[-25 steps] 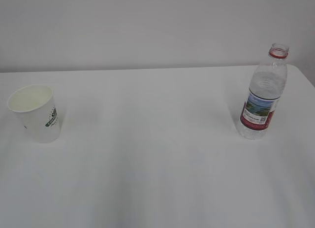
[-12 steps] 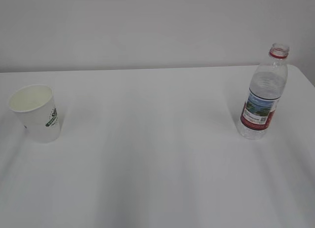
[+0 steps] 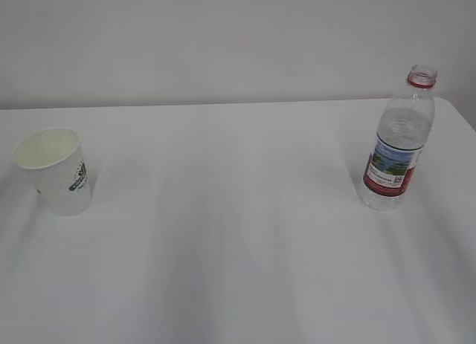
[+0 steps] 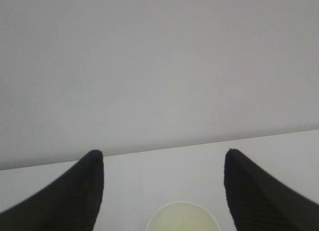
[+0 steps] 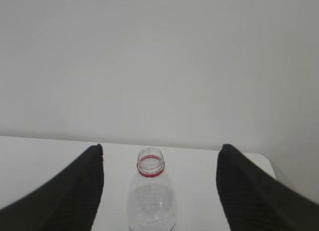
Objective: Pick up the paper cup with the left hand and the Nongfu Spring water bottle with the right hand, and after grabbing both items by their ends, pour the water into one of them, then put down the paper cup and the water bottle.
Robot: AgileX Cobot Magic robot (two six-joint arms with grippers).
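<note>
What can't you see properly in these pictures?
- Exterior view: both arms lie outside the frame; the paper cup logo is too small to read.
- Left wrist view: the bottom edge cuts off the cup below its rim.
- Right wrist view: the bottom edge cuts off the Nongfu Spring water bottle base.

Bare table (image 3: 238, 232) lies between paper cup (image 3: 56, 169) and water bottle (image 3: 394, 143), which stand well apart.

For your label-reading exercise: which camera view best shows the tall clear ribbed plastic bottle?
The exterior view: the tall clear ribbed plastic bottle appears whole, label visible. The right wrist view shows only its upper part; the left wrist view misses it.
</note>
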